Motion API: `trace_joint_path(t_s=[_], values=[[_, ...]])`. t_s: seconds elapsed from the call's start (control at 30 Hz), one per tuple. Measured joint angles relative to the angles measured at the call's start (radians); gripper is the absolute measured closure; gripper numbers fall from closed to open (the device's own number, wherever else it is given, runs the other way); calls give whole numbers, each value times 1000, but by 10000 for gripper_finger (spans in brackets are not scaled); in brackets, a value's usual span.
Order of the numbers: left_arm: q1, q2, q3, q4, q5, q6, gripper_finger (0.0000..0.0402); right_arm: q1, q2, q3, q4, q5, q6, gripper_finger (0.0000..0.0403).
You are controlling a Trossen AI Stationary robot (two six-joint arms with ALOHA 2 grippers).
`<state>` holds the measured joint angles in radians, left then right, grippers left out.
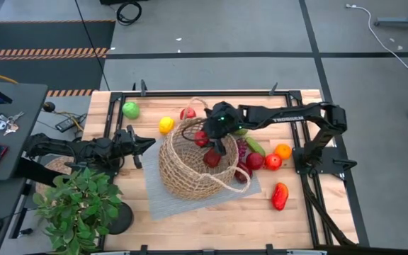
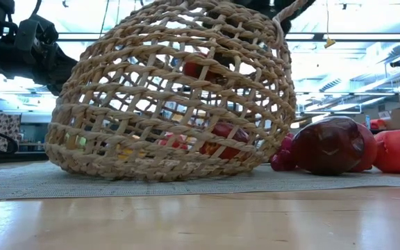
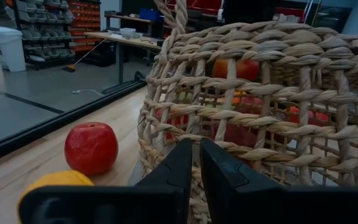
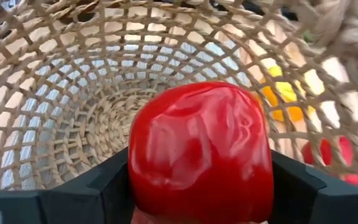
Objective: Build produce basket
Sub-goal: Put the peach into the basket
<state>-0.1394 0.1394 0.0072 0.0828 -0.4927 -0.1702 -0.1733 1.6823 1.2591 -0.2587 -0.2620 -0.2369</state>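
The step in hand looks like dropping a red pepper into the basket, which stands upright on the grey mat in the middle of the surface; to do it well, the right gripper should carry the pepper well inside the rim, over the woven bottom, before letting go, since a release near the edge could let it roll back out of the opening. The right gripper sits at the basket's mouth, its fingers spread about as wide as the pepper and clamped on both its sides. One red fruit already lies inside. The left gripper is just beside the basket's outer wall, its fingers closed together with nothing between them, the tips nearly against the wicker. More produce lies around: a red apple and a lemon near the left gripper, others on the right
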Motion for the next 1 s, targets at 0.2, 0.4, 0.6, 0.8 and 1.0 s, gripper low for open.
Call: trace_joint_path(t_s=[0.2, 0.4, 0.6, 0.8, 1.0], values=[[0, 0, 0, 0, 0, 0, 367, 3, 37, 79, -62, 7, 22, 118], [0, 0, 0, 1, 0, 0, 367, 6, 34, 86, -76, 3, 54, 117], [0, 0, 0, 0, 0, 0, 361, 22, 35, 85, -123, 2, 41, 117], [0, 0, 0, 0, 0, 0, 368, 19, 35, 85, -200, 6, 15, 117], [0, 0, 0, 0, 0, 0, 366, 18, 35, 85, -266, 7, -2, 101]])
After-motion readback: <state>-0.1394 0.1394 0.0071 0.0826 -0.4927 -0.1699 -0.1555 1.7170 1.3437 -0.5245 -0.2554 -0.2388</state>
